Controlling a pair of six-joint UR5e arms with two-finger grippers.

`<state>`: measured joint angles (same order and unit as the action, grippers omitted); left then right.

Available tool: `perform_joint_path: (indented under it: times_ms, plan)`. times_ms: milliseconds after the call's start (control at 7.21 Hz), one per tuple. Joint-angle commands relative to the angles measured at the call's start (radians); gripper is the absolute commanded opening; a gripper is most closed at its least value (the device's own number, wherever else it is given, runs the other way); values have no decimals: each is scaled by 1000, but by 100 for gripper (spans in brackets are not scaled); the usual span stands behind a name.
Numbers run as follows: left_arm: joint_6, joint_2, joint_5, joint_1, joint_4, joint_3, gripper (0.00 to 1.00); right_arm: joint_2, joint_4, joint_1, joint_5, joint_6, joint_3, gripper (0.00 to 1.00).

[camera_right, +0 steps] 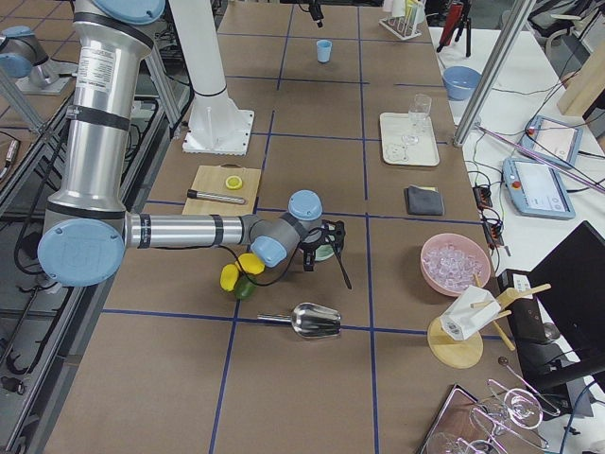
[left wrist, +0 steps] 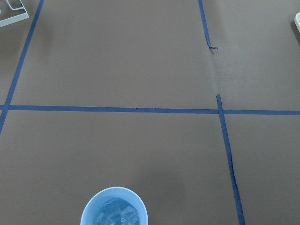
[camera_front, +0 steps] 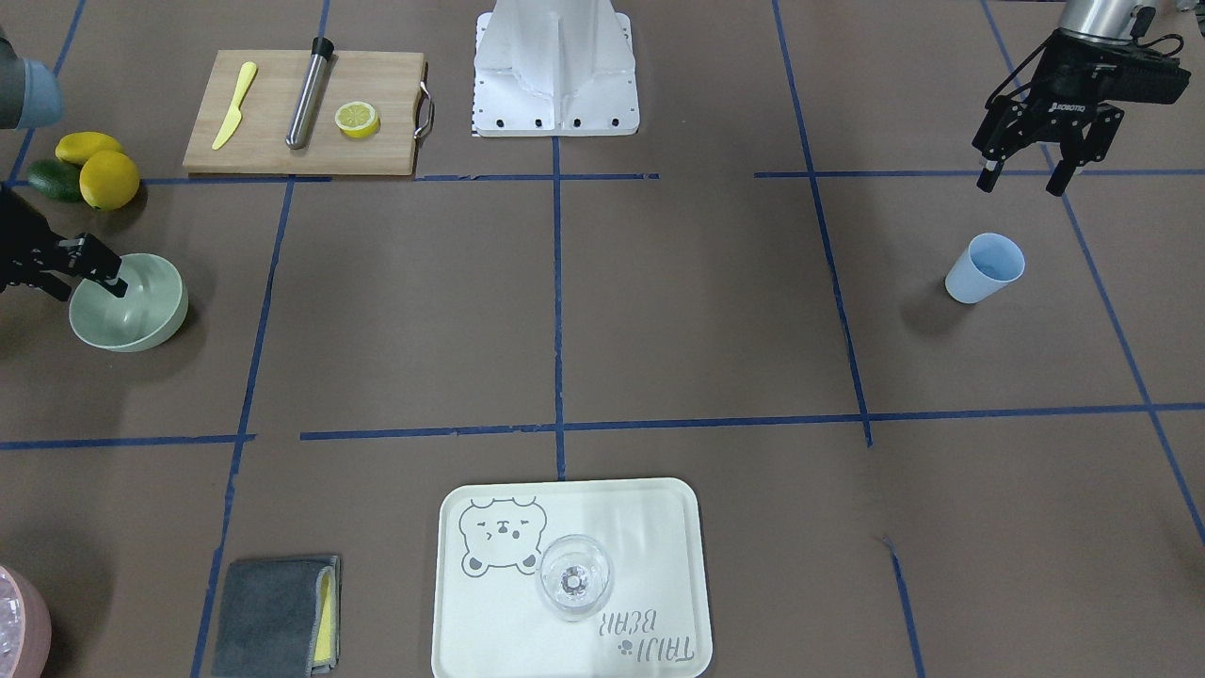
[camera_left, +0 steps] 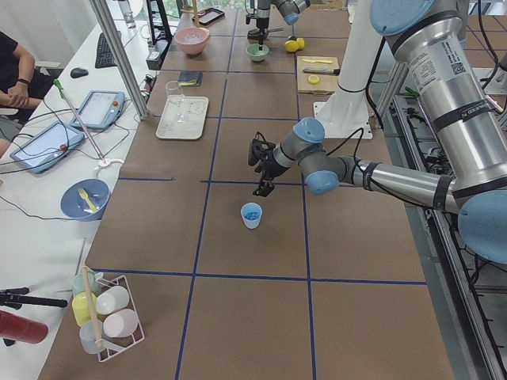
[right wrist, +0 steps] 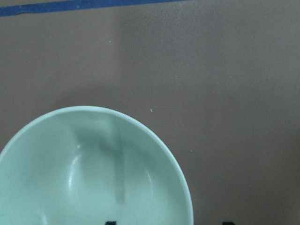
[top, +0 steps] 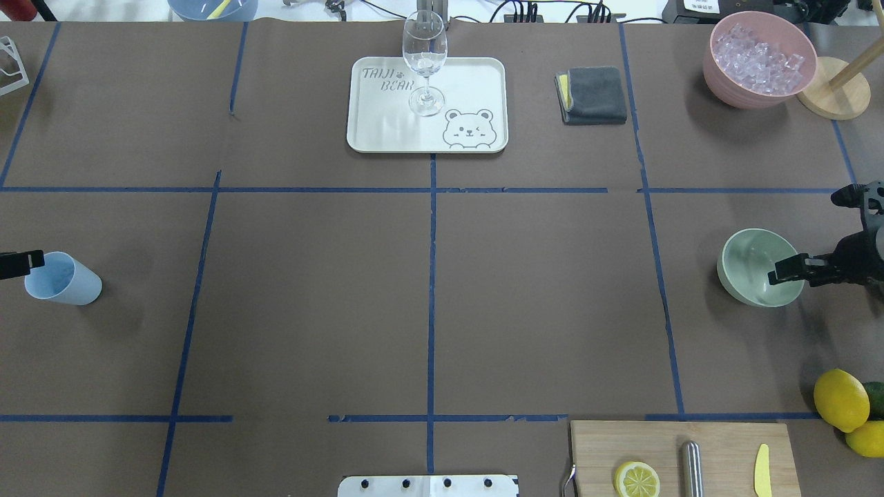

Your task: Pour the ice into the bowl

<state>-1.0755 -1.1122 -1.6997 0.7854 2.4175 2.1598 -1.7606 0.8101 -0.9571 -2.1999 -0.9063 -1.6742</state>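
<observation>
At far left we see the cup (top: 65, 279) standing on the table, with the ice (left wrist: 115, 214) lying in its bottom. The left gripper (camera_front: 1022, 185) hangs above the table near the cup, not touching it, its fingers spread wide. In the middle, at the far edge, a glass (top: 424, 62) stands on the tray (top: 387, 131). At right sits the bowl (top: 749, 266). The right gripper (camera_front: 89, 285) straddles its rim with fingers spread, one inside and one outside.
</observation>
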Motion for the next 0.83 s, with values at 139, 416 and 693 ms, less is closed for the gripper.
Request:
perform_joint_path:
  times_ms: [139,416,693]
  plan:
    - [0,0,0,0,2,-1,100,0,-9,-2,-12,4,-1,0]
    - [0,2,0,-3,2,0,100,-11,-11,-6,-23,3,-21,0]
    - [-1,3,39,-29,3,0,100,-4,36,-28,-96,-5,-126,0]
